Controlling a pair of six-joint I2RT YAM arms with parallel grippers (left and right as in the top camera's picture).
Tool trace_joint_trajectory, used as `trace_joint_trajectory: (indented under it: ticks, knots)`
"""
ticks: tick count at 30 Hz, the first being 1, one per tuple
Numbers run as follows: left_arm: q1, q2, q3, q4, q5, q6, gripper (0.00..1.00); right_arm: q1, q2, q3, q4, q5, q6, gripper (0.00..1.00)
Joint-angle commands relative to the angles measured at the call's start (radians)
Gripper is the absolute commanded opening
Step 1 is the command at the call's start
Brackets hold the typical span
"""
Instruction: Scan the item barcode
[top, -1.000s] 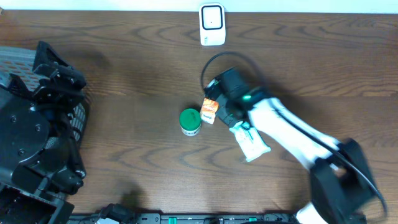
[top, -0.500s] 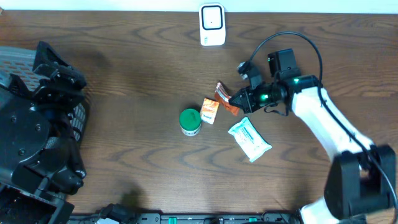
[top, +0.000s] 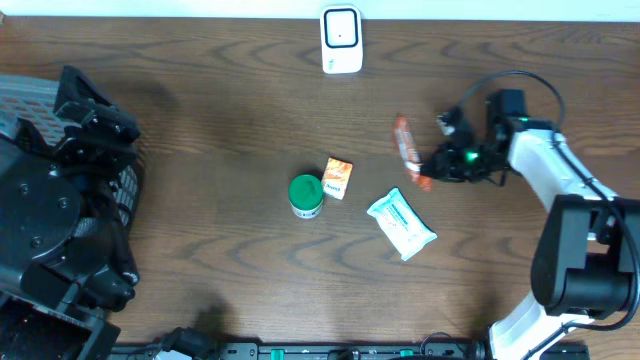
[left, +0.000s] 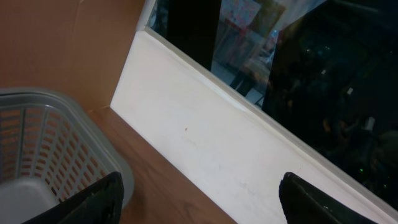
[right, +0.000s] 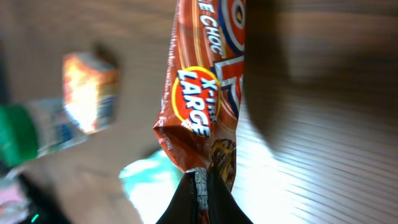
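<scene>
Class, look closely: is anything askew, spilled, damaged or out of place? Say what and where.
Nothing is spilled or damaged. Only the chocolate bar stands apart, pinched by one wrapper end in the right end effector.

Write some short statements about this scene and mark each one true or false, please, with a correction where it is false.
1. The right fingers pinch one end of the chocolate bar. True.
2. The chocolate bar lies in the basket. False: the right fingers hold it over the table, far from the basket.
3. The green-lidded jar stands just left of the small orange box. True.
4. The left fingers grip the wipes packet. False: they are open and empty, and the packet lies on the table.
5. The white scanner stands at the table's far edge. True.
</scene>
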Motion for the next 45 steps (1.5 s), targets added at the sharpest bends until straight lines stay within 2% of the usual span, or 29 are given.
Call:
trace_joint_trajectory:
  ticks: [1, 4, 6, 12, 19, 23, 36, 45]
  knots:
    - [0.004, 0.011, 0.003, 0.001, -0.021, 0.017, 0.8, -0.045, -0.002, 0.002, -0.003, 0.087, 0.043, 0.01]
    - [0.004, 0.023, 0.003, 0.001, -0.021, 0.017, 0.8, -0.043, -0.002, 0.002, -0.008, 0.036, 0.045, 0.01]
    - [0.004, 0.027, 0.003, 0.002, -0.021, 0.017, 0.8, -0.031, -0.002, 0.002, -0.009, -0.065, 0.045, 0.01]
    - [0.004, 0.039, 0.003, 0.002, -0.021, 0.017, 0.8, 0.016, -0.013, 0.002, -0.032, -0.54, 0.042, 0.01]
    - [0.004, 0.043, 0.003, 0.002, -0.021, 0.017, 0.8, 0.027, -0.018, 0.002, -0.055, -0.666, 0.051, 0.01]
    - [0.004, 0.049, 0.003, 0.002, -0.021, 0.017, 0.8, 0.024, -0.013, 0.002, -0.044, -0.616, 0.117, 0.01]
    - [0.004, 0.055, 0.003, 0.002, -0.021, 0.017, 0.8, 0.022, 0.072, 0.0, -0.053, -0.517, 0.13, 0.01]
    - [0.004, 0.055, 0.003, 0.004, -0.021, 0.017, 0.8, -0.012, 0.079, 0.0, -0.157, -0.162, 0.158, 0.01]
